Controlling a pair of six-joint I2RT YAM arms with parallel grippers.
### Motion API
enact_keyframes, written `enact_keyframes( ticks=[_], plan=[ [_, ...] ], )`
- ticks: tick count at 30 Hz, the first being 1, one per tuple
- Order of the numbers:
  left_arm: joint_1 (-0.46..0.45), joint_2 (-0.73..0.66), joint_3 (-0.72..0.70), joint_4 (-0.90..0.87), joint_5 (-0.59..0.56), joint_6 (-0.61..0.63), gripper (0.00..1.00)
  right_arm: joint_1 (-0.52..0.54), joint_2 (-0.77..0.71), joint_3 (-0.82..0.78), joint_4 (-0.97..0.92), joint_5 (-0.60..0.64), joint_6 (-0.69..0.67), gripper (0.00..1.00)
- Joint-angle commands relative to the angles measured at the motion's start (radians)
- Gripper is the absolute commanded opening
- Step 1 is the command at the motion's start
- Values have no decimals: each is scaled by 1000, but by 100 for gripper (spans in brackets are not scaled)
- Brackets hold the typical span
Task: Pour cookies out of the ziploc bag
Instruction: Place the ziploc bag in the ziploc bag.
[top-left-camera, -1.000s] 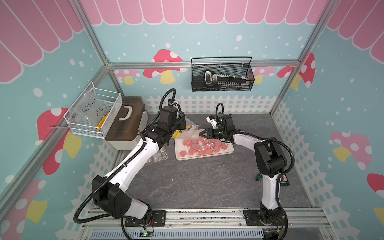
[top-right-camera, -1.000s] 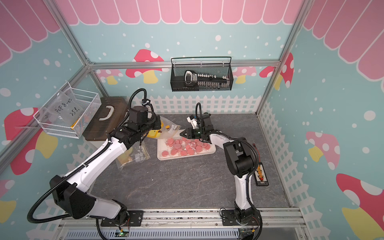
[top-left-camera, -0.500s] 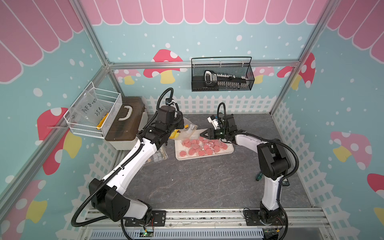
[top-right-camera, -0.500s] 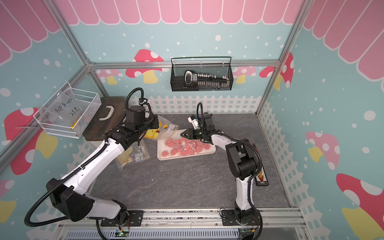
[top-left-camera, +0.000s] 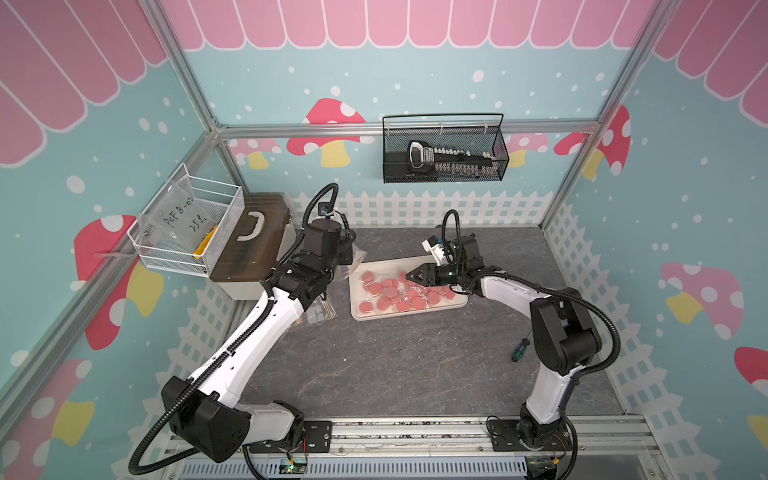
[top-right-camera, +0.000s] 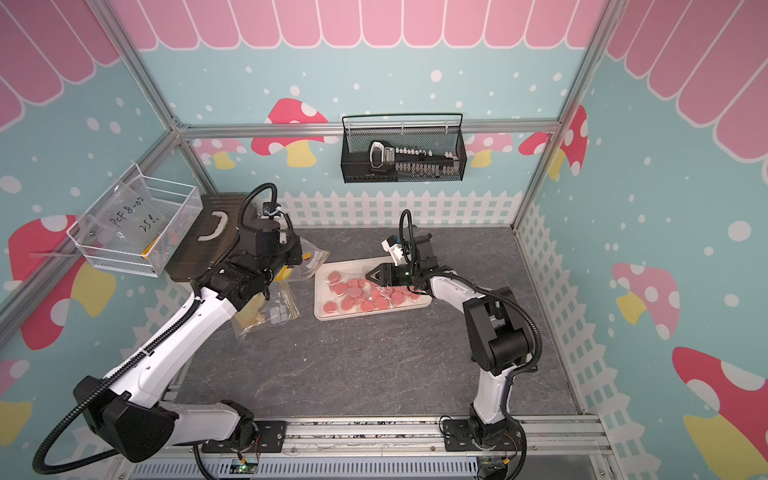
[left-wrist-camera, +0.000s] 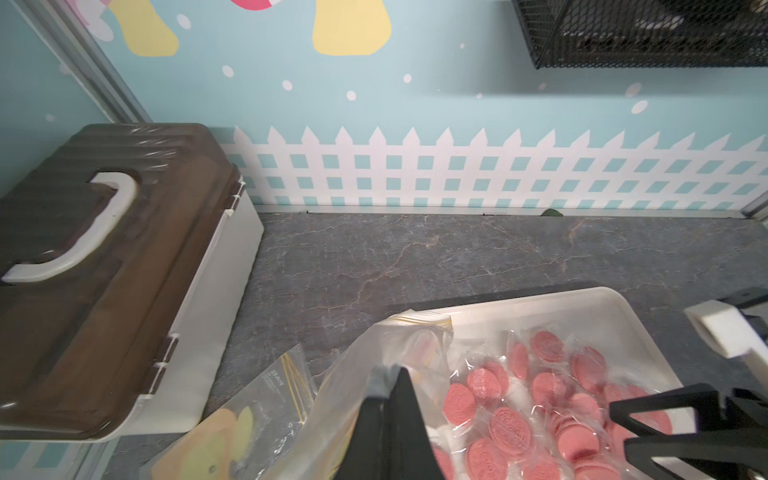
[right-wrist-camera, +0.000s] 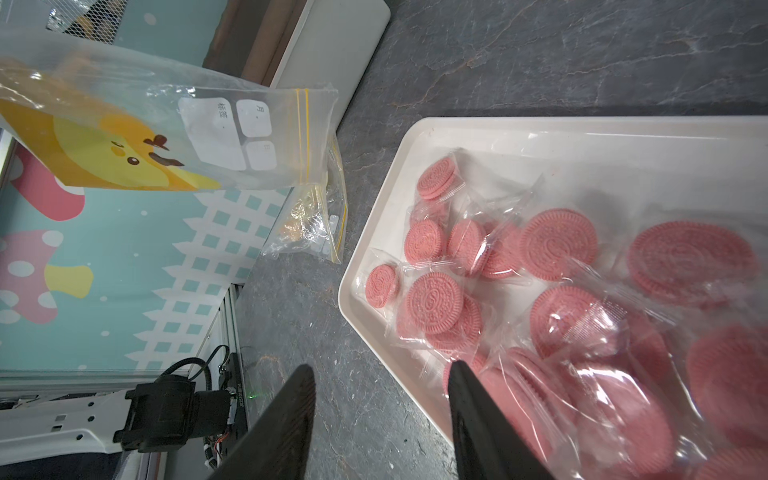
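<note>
Right wrist view catches the right gripper (right-wrist-camera: 380, 365) with jaws parted and nothing between them, one finger over the rim of the white tray (right-wrist-camera: 374, 216), the other over the table (right-wrist-camera: 540, 62). Pink cookies (right-wrist-camera: 557, 245), many in clear wrappers, lie heaped in the tray. In both top views the right arm rises from its base, folds at the elbow and reaches low over the tray. The left arm stretches diagonally from the front rail, wrist bent down beside the tray's other end, the left gripper (left-wrist-camera: 392, 374) pinched tight on the clear ziploc bag (right-wrist-camera: 124, 137), lifted off the table, mouth toward the tray.
</note>
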Motion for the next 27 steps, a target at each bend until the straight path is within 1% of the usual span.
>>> enact_keyframes(
  ticks=[1,5,8,10,15,21,26,27],
  plan=[
    [34,-36,-19,-21,-76,77,0,-5,-43,-26,-24,13,-32,52],
    [57,-53,-29,-21,-113,137,0,-5,-77,-71,-29,22,-36,52],
    [83,-69,-51,-10,-126,157,0,-9,-110,-105,-37,41,-44,52],
    [103,-77,-71,4,-121,169,0,-13,-129,-115,-50,42,-54,52],
    [121,-79,-125,45,-171,228,0,-30,-167,-130,-73,44,-65,53],
    [131,-96,-214,120,-161,257,0,-46,-183,-128,-88,34,-72,53],
    [141,-130,-293,172,-116,277,0,-53,-195,-133,-88,28,-75,53],
    [144,-137,-308,178,-104,278,2,-53,-196,-133,-88,28,-77,53]
  ],
)
